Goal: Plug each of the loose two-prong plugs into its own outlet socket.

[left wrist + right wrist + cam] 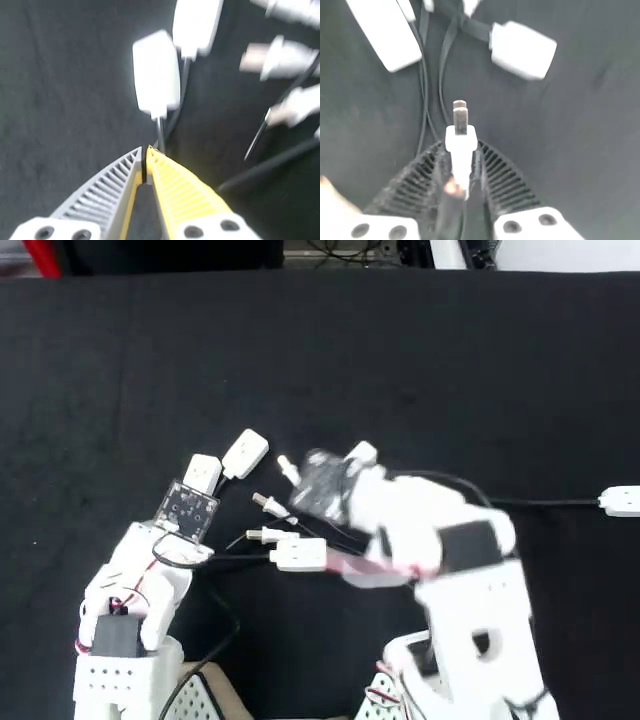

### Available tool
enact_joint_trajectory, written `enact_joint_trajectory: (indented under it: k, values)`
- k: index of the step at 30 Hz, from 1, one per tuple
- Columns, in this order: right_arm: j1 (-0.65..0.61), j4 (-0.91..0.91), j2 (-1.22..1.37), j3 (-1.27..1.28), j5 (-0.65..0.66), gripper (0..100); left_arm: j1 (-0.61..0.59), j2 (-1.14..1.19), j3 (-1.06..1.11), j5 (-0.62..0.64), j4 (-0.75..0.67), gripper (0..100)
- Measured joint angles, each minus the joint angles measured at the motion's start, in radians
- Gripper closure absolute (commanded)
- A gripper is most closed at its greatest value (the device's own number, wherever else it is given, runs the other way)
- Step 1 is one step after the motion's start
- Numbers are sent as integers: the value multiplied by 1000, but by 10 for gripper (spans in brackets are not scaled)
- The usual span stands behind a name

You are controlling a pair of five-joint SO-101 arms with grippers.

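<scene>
Overhead, the black cloth-covered table (120, 360) carries a cluster of white cord ends between the two arms. The left gripper (192, 502) sits just behind the first socket (203, 472), a small white block, with the second socket (245, 453) close beside it. The right gripper (305, 480) points toward that pair, and the held plug (289, 469) is hidden beneath it. Three loose plugs (268, 504) (262, 535) lie near each other between the arms, each slim and white with a metal tip. A third socket (300, 555) lies just past the nearer one. Well apart, at the table's right edge, a white cord end (622, 500) sits on a black cable.

From the left wrist, the left gripper (145, 150) has its grey and yellow fingers pressed together. The first socket (156, 75) lies straight ahead. Its thin cord (160, 132) runs to the fingertips, though it is hard to tell whether they pinch it.

From the right wrist, the right gripper (460, 165) is clamped on the held plug (460, 145), whose white body stands between the ribbed black fingers. Its two flat metal prongs point away over the cloth. Beyond lie a long white block (385, 35) and a squarish white block (522, 50), probably sockets.
</scene>
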Motion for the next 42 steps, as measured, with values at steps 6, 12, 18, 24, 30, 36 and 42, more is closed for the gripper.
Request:
enact_joint_trajectory:
  k: [6,12,18,24,30,36,42]
  values:
    - [-255,8,-92,-212,-327,987,103,0,-143,235,0,971]
    - [-281,-21,-115,-238,-420,987,242,-41,-153,296,0,970]
    - [-281,-14,-135,-206,-345,987,259,-61,-196,311,-2,970]
    - [-287,-89,-219,-35,-319,987,218,-68,-358,489,32,970]
    - [-399,-126,-305,64,-319,987,290,-69,-423,559,104,972]
    - [-417,-245,-226,146,-319,987,410,-69,-422,494,106,971]
    - [-416,-341,-126,163,-319,987,499,-68,-382,440,106,972]
